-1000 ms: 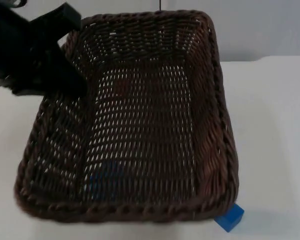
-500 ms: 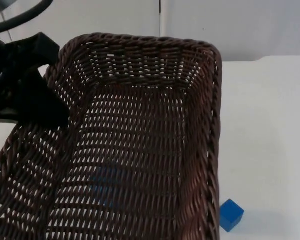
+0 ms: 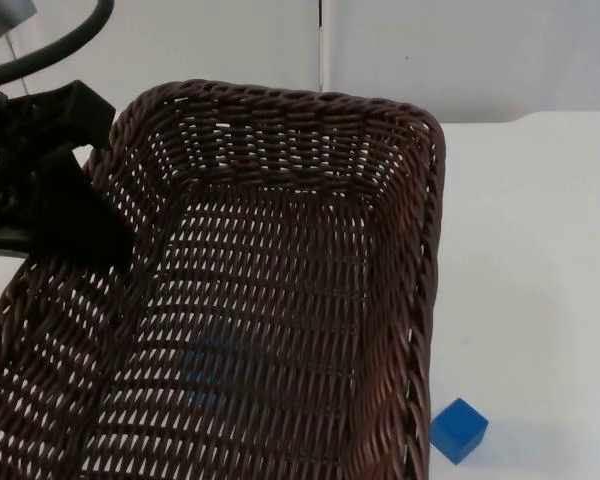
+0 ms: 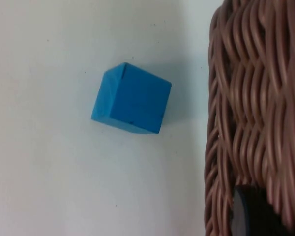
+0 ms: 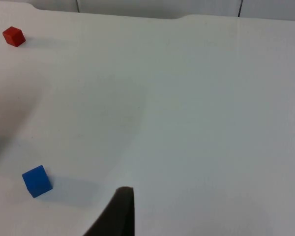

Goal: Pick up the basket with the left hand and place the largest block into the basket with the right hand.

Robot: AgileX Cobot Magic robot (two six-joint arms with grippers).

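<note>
While left arm enters from upper-left of top view, we see left end effector (image 3: 65, 215) clamped on left rim of basket (image 3: 280, 300), basket held aloft above worktop (image 3: 540, 300), tilted toward camera. In left wrist view, fingertip (image 4: 250, 211) presses on wicker wall; light blue block (image 4: 132, 98) lies on worktop just beside basket. Small blue block (image 3: 459, 430) sits near basket's right corner. Red block (image 5: 13, 36) far off, well apart. Right end effector: we cannot tell its state. Versus a second ago, basket has risen closer to camera, shifted left.
</note>
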